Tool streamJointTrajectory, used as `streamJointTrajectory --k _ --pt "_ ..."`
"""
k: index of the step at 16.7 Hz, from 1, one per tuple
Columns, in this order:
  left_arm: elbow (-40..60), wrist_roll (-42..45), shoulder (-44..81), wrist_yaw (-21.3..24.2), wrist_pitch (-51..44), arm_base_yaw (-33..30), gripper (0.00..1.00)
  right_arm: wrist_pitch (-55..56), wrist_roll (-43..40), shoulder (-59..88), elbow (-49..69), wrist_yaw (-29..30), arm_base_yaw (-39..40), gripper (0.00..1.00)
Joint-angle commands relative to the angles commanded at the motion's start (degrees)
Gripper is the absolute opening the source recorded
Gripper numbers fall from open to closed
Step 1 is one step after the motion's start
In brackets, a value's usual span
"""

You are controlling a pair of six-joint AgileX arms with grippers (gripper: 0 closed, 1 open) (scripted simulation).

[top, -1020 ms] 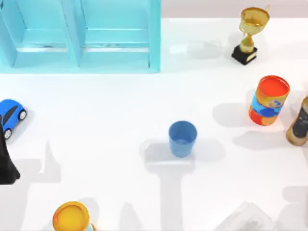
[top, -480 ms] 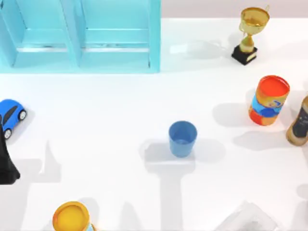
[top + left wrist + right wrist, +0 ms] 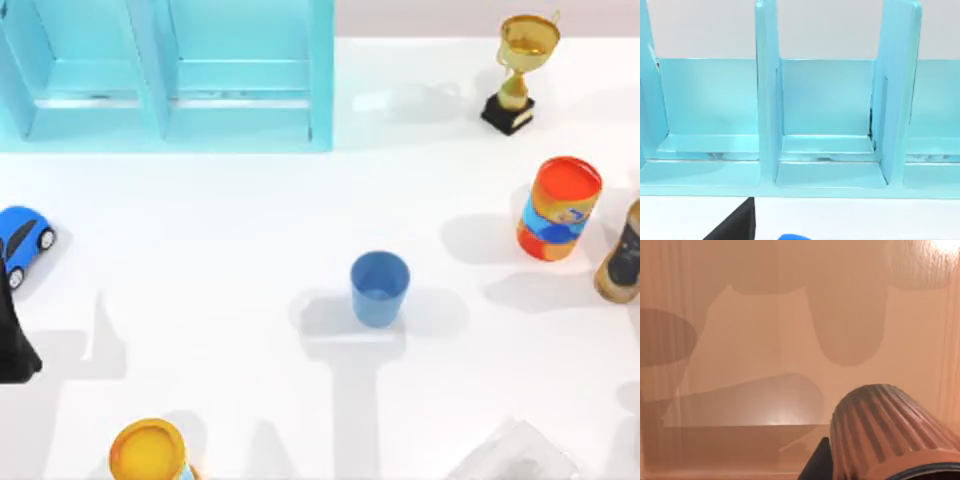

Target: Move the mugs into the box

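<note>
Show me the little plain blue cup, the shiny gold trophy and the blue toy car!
plain blue cup (image 3: 379, 288), top view, on its open rim and inside.
shiny gold trophy (image 3: 527, 42), top view, on its golden bowl.
blue toy car (image 3: 20, 238), top view, on its roof.

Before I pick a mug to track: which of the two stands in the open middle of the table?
The plain blue mug, upright at the table's centre. The ribbed brown mug appears close in the right wrist view instead.

Gold trophy (image 3: 522, 70), orange-and-blue can (image 3: 559, 208), toy car (image 3: 22, 240) (blue), yellow-topped can (image 3: 148, 452)
</note>
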Motion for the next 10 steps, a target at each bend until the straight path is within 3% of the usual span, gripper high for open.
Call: streamJointTrajectory --k 4,10 --pt "0.0 0.0 0.0 0.0 0.0 0.0 1.0 0.0 0.0 0.0 0.0 0.0 0.0 0.98" --pt "0.0 0.0 0.0 0.0 0.0 0.0 1.0 0.0 0.0 0.0 0.0 0.0 0.0 1.0"
